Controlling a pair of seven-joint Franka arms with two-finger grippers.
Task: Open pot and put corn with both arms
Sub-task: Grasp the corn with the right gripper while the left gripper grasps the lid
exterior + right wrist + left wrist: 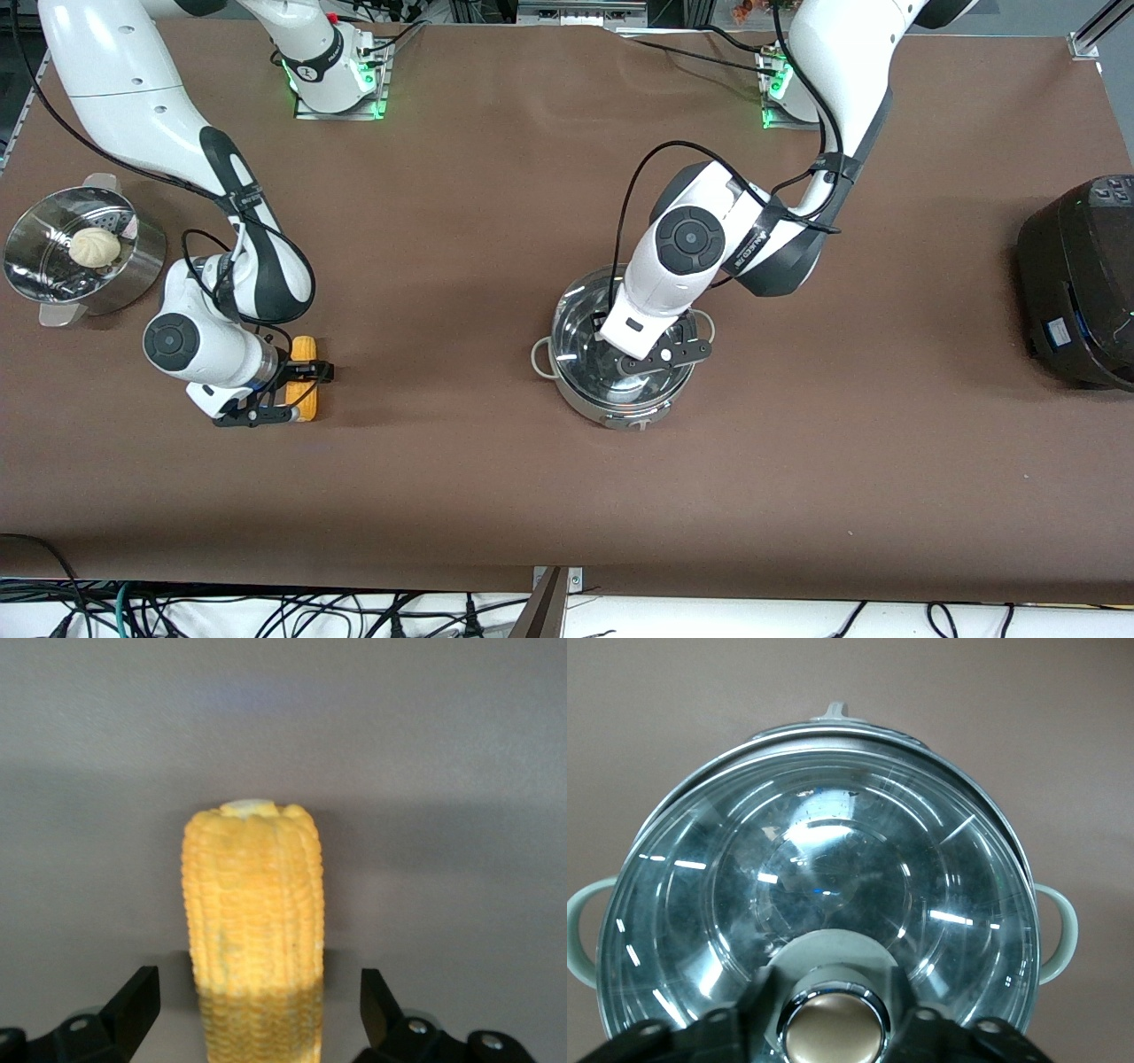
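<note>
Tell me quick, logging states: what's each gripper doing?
Left gripper: at the lid knob on the pot; closing.
Right gripper: open, fingers straddling the corn.

Lid [620, 350] on pot [571, 399] — corn [304, 379] toward the right arm's end.

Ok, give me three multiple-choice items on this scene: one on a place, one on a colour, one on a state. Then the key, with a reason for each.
1. Where is the left gripper?
A. Over the pot's lid
B. Over the steamer bowl
C. Beside the black cooker

2. What colour is the lid's knob?
A. Red
B. Tan
C. Black

3. How does the right gripper stand at the corn?
A. Shut on it
B. Lifting it over the pot
C. Open, one finger on each side

Key: A, the front view shows it above the lid; B, the left wrist view shows a tan knob; C, gaps show between fingers and cob.
</note>
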